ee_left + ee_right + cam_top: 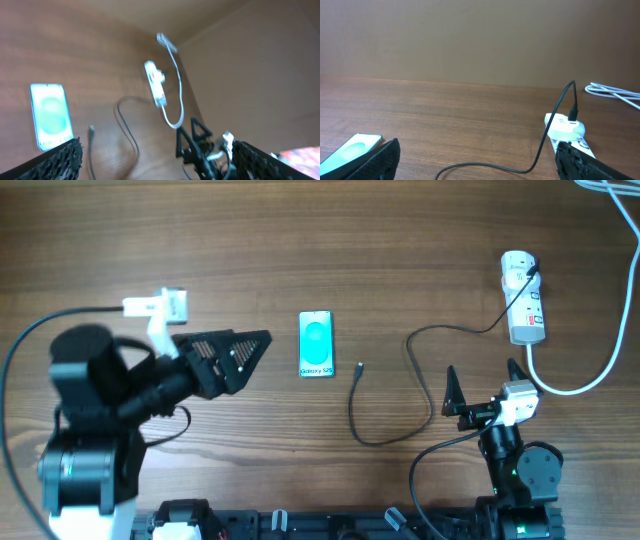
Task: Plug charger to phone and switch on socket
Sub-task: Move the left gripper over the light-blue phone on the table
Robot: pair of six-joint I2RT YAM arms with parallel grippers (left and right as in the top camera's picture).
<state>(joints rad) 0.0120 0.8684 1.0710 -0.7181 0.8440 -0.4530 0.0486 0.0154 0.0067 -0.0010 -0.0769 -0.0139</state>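
Note:
The phone (pixel 316 345) lies flat mid-table with its cyan screen up; it also shows as the phone (pixel 50 115) and the phone (pixel 352 150). The charger's thin black cable (pixel 375 440) loops across the wood. Its connector tip (pixel 359 367) rests loose just right of the phone, and its plug (pixel 535 272) sits in the white socket (pixel 523 298) at the far right. My left gripper (pixel 252 352) hovers open just left of the phone, holding nothing. My right gripper (pixel 482 380) stands open over the right side of the table, below the socket, holding nothing.
A white cord (pixel 600 370) curves from the socket's near end up the right edge of the table. Both arm bases stand along the front edge. Bare wood stretches between the phone and the socket, crossed only by the charger cable.

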